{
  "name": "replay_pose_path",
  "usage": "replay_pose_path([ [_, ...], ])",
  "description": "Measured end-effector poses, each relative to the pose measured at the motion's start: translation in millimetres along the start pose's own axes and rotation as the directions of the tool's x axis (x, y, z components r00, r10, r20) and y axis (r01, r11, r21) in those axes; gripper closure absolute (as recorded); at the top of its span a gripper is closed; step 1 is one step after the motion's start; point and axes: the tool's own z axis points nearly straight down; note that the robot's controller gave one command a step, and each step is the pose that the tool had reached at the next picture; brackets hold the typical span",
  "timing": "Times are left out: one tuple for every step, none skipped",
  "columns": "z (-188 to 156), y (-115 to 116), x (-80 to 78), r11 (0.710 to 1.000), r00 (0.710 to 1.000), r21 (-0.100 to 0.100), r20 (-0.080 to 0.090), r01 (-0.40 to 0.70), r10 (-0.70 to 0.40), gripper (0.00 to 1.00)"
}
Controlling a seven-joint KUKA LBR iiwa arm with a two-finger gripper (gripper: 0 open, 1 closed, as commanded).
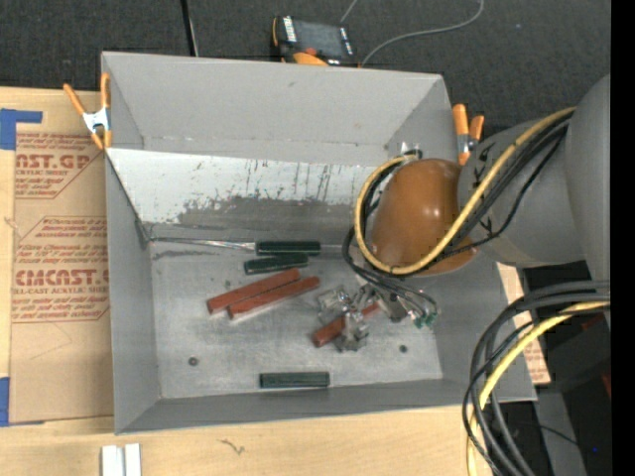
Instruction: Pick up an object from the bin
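My gripper point(348, 327) is low on the bin floor, right of centre, under the arm's orange dome. It sits over the middle of a short reddish-brown stick point(325, 335) that lies slanted. One end of the stick shows at the gripper's lower left, and a small piece shows at its upper right. Two longer reddish-brown sticks point(260, 296) lie side by side just left of the gripper, apart from it.
Two dark green sticks point(286, 250) lie near the back wall. A third dark green stick point(294, 380) rests by the front wall. The arm and its cables cover the bin's right side.
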Motion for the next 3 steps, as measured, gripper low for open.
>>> replay_pose_path([
  [-137.9, 40.7, 10.4, 0.999, 0.999, 0.003, 0.007, 0.04, -0.04, 1.0],
  [-74.8, 86.5, -28.4, 0.961, 0.961, -0.003, -0.001, 0.277, -0.277, 1.0],
  [-174.0, 90.0, -27.0, 0.946, 0.946, 0.006, 0.008, 0.323, -0.323, 1.0],
])
